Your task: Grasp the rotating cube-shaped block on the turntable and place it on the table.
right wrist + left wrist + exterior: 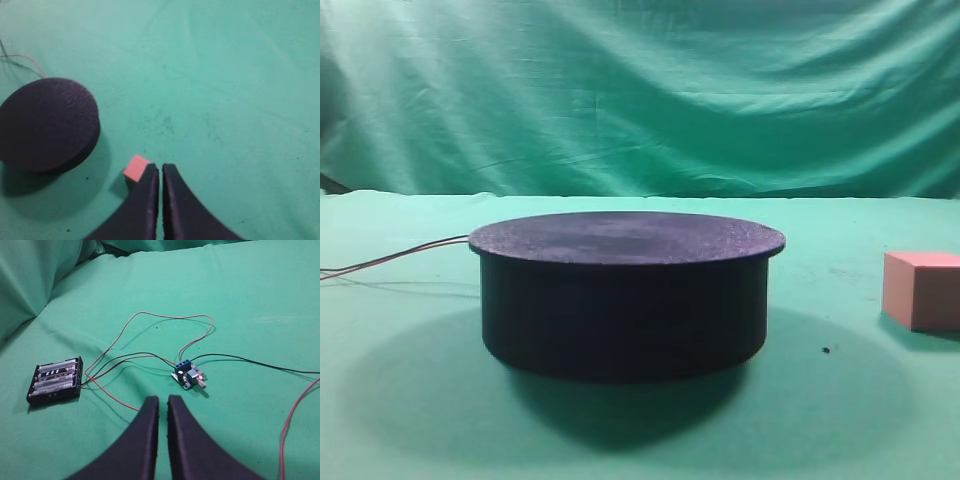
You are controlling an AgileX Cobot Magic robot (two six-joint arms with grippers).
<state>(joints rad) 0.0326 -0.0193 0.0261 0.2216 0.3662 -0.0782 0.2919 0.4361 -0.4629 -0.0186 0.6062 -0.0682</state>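
The pinkish-tan cube-shaped block [923,289] rests on the green table [840,420] at the right edge of the high view, right of the black turntable [625,290], whose top is bare. In the right wrist view the block [136,168] lies on the cloth, partly behind my left finger, with the turntable [47,122] at left. My right gripper [161,167] is shut and empty, high above the table. My left gripper [163,399] is shut and empty above the cloth. Neither gripper shows in the high view.
In the left wrist view a black battery holder [56,380] and a small blue circuit board [188,375] lie on the cloth, joined by red and black wires [150,317]. Wires [395,259] trail left from the turntable. Green cloth drapes behind the table.
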